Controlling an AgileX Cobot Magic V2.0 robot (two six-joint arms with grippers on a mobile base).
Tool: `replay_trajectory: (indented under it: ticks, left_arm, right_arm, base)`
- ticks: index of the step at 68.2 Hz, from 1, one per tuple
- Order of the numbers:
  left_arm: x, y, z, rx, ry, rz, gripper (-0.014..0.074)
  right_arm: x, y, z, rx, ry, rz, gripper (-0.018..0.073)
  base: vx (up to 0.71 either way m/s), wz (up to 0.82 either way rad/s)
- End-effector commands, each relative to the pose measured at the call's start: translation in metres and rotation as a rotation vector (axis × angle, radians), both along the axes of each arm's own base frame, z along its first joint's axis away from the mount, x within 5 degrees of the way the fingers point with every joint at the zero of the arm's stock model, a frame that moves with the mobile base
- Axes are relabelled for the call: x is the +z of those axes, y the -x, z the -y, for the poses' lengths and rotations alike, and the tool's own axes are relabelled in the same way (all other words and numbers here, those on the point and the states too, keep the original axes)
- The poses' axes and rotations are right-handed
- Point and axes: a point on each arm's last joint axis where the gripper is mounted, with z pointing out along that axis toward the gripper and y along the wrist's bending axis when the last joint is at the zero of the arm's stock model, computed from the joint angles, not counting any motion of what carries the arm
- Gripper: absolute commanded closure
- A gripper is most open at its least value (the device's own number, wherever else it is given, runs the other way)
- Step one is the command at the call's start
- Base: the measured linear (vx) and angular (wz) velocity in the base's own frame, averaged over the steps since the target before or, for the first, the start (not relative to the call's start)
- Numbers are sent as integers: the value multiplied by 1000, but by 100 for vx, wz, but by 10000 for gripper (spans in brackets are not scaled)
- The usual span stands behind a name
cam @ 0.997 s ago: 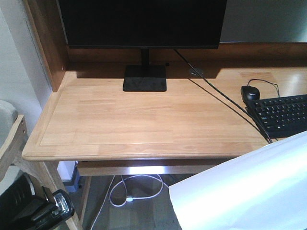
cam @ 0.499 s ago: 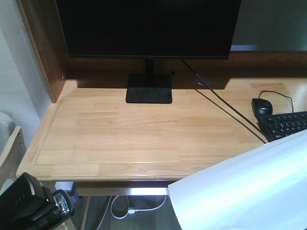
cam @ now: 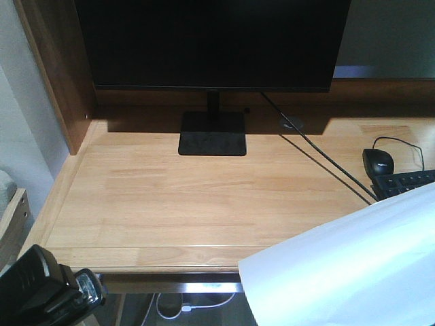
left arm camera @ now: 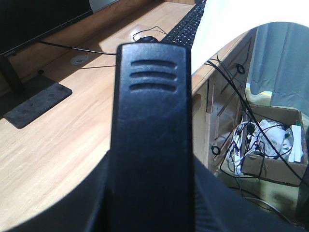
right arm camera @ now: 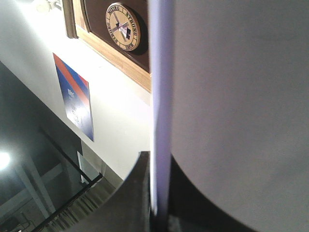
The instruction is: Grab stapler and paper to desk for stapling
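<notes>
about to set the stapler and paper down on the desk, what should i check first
1. Stapler gripped in left jaws: ok, it fills the left wrist view.
2. Paper gripped in right jaws: ok, its edge sits between them.
3. Bare desk in front of the monitor stand: ok.
4. Stapler over the desk: not ok, the front view shows it short of the front edge.
5. Paper clear of keyboard and mouse: cannot tell, it hides part of the keyboard.
</notes>
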Motion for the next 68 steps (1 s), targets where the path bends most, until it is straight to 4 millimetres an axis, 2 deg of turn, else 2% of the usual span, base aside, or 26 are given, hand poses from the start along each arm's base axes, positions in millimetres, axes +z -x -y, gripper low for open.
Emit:
replay_trajectory:
  ticks: [1, 68]
  left_arm:
    - [16, -3, 0, 35, 99, 45, 603]
    - [18, -4, -1, 53, 111, 62, 603]
  right_arm:
    - [2, 2, 0, 12, -11, 42, 562]
    - [2, 2, 0, 12, -11, 42, 562]
  base:
    - [3, 1]
    - [0, 0]
